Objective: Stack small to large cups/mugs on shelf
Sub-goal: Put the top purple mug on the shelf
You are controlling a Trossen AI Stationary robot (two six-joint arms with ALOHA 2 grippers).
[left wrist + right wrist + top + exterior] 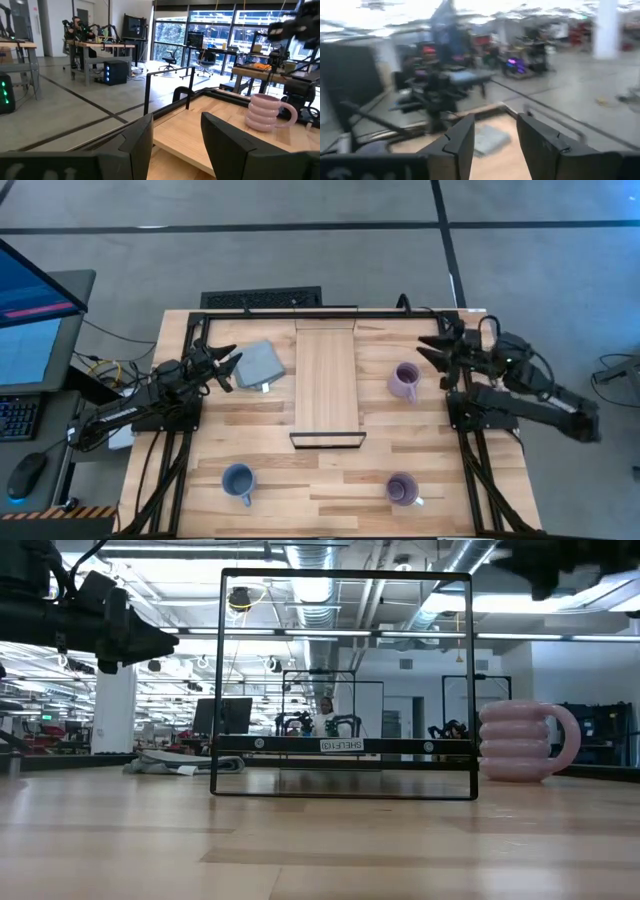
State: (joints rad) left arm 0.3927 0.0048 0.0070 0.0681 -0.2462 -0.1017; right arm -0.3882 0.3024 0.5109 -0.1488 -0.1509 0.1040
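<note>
Three mugs stand upright on the slatted tabletop: a lavender one (pixel 404 381) right of the shelf, also in the low view (pixel 525 741) and the left wrist view (pixel 267 112), a second lavender one (pixel 402 489) near the front right, and a blue one (pixel 238 480) near the front left. The shelf (pixel 326 378), a pale wood board in a dark frame, lies across the table's middle. My left gripper (pixel 232 367) is open and empty above the table's left side, by the grey-blue cloth. My right gripper (pixel 431 347) is open and empty, raised at the far right, beside the lavender mug.
A folded grey-blue cloth (pixel 259 365) lies left of the shelf, under my left gripper's tips. A dark metal frame (pixel 345 685) stands around the shelf. A monitor, keyboard and mouse sit off the table's left. Bare tabletop lies between the front mugs.
</note>
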